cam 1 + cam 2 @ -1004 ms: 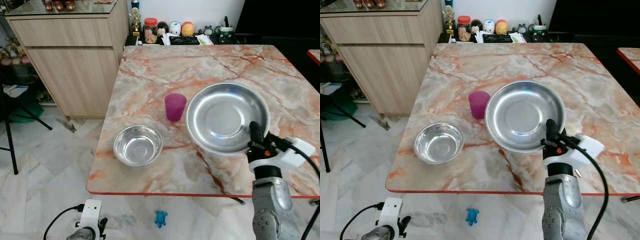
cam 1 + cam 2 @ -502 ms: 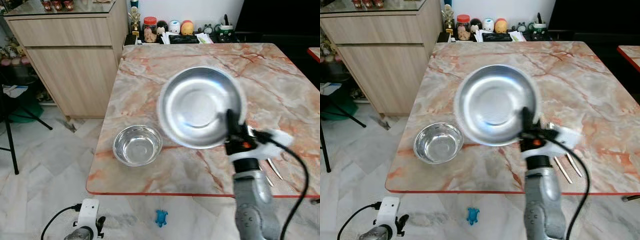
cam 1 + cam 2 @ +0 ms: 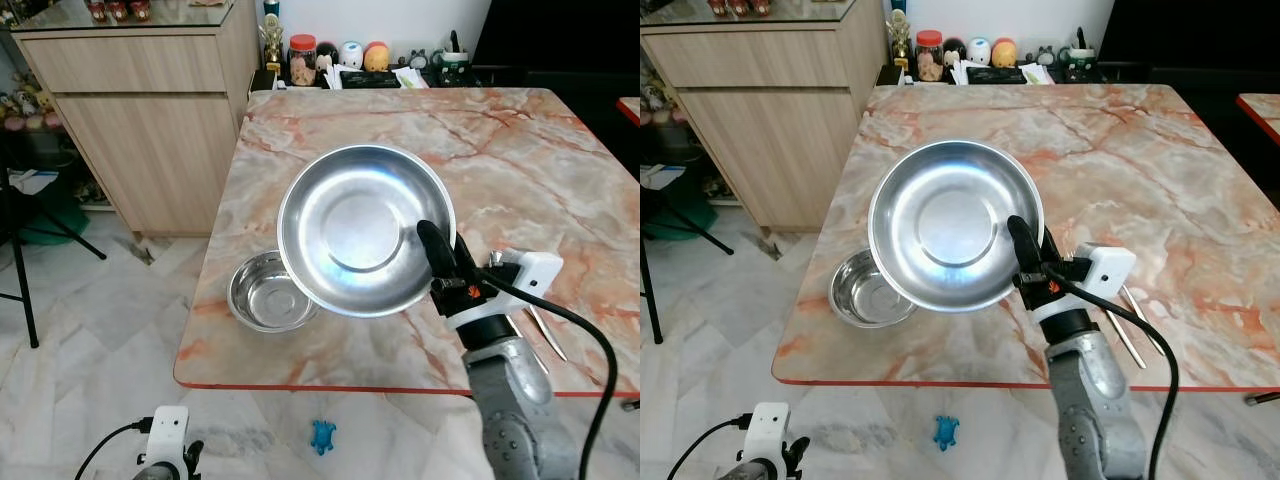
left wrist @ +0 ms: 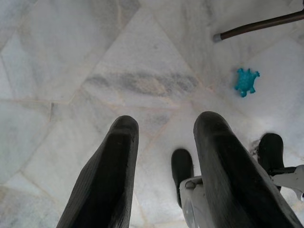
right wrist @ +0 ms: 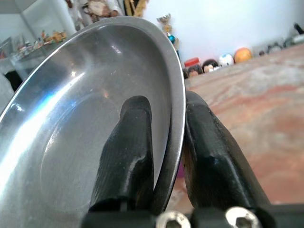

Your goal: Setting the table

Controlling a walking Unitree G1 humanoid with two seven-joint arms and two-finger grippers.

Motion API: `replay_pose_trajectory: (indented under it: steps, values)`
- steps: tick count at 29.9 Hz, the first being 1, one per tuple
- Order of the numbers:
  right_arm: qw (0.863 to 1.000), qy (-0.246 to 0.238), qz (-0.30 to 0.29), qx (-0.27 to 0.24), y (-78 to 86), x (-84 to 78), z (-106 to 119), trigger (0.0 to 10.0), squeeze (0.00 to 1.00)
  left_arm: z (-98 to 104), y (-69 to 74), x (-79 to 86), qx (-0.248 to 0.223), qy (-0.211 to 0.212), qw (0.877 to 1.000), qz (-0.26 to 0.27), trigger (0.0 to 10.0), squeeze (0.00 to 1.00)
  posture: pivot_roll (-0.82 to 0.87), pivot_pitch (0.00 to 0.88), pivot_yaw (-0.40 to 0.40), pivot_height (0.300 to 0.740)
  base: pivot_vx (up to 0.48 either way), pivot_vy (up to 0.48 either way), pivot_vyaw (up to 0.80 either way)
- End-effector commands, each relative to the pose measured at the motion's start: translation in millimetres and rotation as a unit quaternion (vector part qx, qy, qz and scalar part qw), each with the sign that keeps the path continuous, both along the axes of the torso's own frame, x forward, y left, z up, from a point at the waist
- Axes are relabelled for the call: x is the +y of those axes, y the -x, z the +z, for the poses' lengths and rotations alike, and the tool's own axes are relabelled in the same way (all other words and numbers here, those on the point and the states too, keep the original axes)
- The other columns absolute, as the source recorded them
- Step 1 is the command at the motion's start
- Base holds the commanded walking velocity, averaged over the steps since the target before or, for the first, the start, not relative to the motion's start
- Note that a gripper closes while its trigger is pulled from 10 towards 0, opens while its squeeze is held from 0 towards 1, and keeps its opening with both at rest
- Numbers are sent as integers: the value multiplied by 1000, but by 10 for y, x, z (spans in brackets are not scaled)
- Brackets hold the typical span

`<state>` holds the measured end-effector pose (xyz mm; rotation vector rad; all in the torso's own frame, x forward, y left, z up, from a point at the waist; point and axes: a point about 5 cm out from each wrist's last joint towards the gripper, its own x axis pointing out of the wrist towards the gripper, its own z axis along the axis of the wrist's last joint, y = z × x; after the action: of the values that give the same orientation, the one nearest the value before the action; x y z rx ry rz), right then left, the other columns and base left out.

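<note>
Steel plate [image 3: 365,228] is hanging in the air above the near-left part of the marble table [image 3: 520,150], tilted so its hollow face is looking up toward the head camera, far rim raised, near rim dipping. It is round, so no long axis to speak of. The right gripper [image 3: 440,255] is pinching the plate by its near-right rim: in the right wrist view one black finger [image 5: 126,152] is lying inside the dish and the other is pressing on the outside, the rim squeezed between them. Under the plate's lower-left edge, the small steel bowl [image 3: 262,297] is sitting upright on the table near the front-left corner, partly covered by the plate from this angle. Cutlery [image 3: 1130,325] is lying on the table just right of the gripper's white wrist block. The left gripper [image 4: 161,156] is hanging low over the pale tiled floor [image 4: 71,57], its two fingers spread apart with nothing between them. A little blue toy [image 4: 246,81] is lying on the tiles.
</note>
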<state>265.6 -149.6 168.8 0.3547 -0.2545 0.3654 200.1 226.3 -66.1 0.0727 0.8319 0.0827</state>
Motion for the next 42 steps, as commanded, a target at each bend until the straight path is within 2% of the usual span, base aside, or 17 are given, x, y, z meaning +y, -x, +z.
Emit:
replay_pose_trajectory:
  steps: [1,6,9,11,15,19,21,27,32,36,42]
  values:
    - [1000,13,7,-23,22,-24,102,10000,0,-14,51,50,3,-2,1000,7,10000,0,-17,33,-7,740,0,0,0]
    - [1000,12,0,-23,-5,-61,115,10000,0,-4,36,53,-1,-1,1000,10,10000,0,-23,41,-2,740,0,0,0]
    - [999,29,27,-12,20,72,40,10000,0,-1,31,52,-3,-1,1000,10,10000,0,-13,44,-3,740,0,0,0]
    - [999,29,27,-12,20,72,40,10000,0,-1,31,52,-3,-1,1000,10,10000,0,-13,44,-3,740,0,0,0]
    - [999,20,31,-6,25,162,35,10000,0,-2,130,210,5,-18,1000,-3,10000,0,-6,52,4,740,0,0,0]
    - [999,22,32,-3,35,165,22,10000,0,6,251,406,12,-34,999,13,10000,0,5,57,-2,740,0,0,0]
    - [999,23,29,-4,28,156,22,10000,0,7,275,435,13,-35,999,15,10000,0,6,58,-5,740,0,0,0]
    - [1000,18,17,-3,-4,116,34,10000,0,-8,305,421,10,-30,999,18,10000,0,8,61,-10,740,0,0,0]
    - [1000,15,10,-8,-27,104,56,10000,0,-14,256,333,3,-21,1000,14,10000,0,6,63,-10,740,0,0,0]
    - [1000,6,-12,-11,-50,31,81,10000,0,-2,202,280,-5,-15,1000,5,10000,0,0,65,-6,740,0,-318,0]
    - [1000,8,-17,-14,-52,17,93,10000,0,5,183,270,-8,-13,1000,4,10000,0,-1,69,-5,740,0,-384,0]
